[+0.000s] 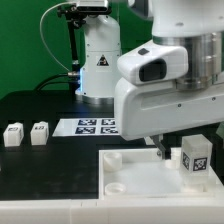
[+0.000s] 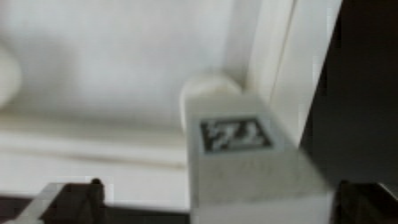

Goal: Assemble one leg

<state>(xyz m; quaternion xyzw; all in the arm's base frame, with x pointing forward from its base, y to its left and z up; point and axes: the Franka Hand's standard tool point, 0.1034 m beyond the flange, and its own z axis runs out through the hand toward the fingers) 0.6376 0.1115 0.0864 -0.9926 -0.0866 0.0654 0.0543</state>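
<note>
claw hung spread over the dark worktop, above the white tray; the leg stood upright between its tips at the tray's corner toward the exterior view's right. judged best: centre on the leg, then close squarely on its flat faces.

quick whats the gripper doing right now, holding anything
Gripper: open, with the fingers spread to either side of the leg and not clamped on it.
</note>
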